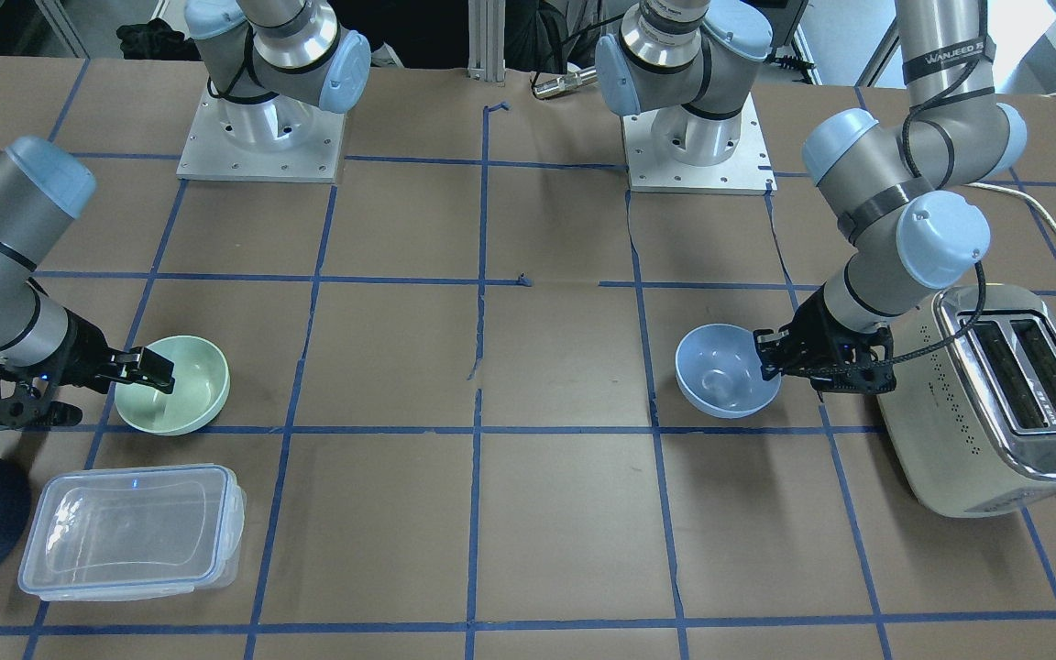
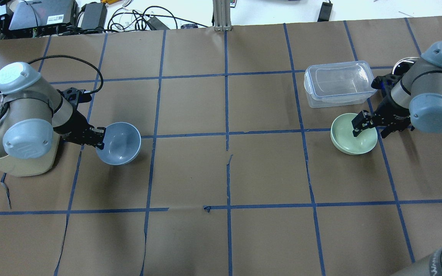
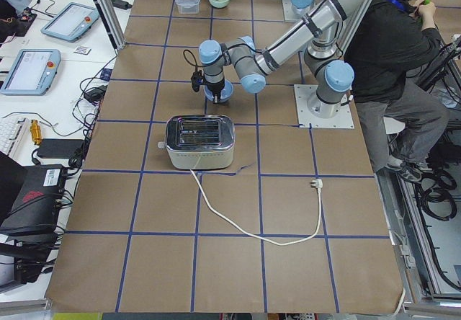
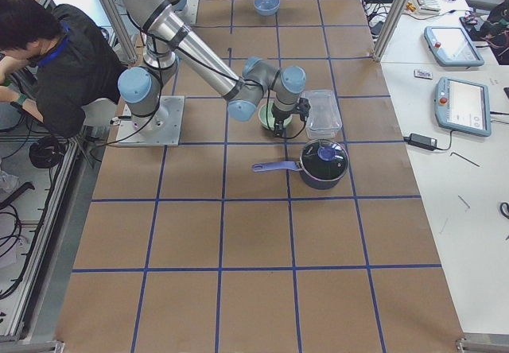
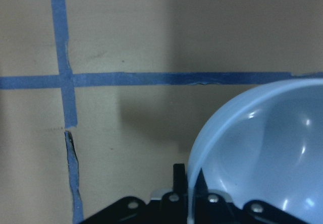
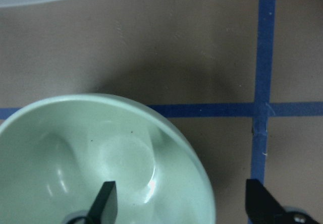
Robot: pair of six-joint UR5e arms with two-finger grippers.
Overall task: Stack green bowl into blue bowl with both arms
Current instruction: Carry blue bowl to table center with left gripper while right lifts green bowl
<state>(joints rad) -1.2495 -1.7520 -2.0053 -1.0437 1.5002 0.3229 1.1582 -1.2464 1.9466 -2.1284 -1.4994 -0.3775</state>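
- Left gripper (image 2: 100, 140) pinches the blue bowl (image 2: 123, 145) at its rim; bowl tilted, on the robot's left.
- Right gripper (image 2: 369, 128) stands spread astride the rim of the green bowl (image 2: 349, 141), near the clear box (image 2: 310, 87).
- Close squarely on that rim before lifting.

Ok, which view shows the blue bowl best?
The front-facing view: the whole blue bowl shows large, inside and rim, with the left gripper at its rim. Overhead also shows it whole; the left wrist view only a rim section; both side views show it tiny.
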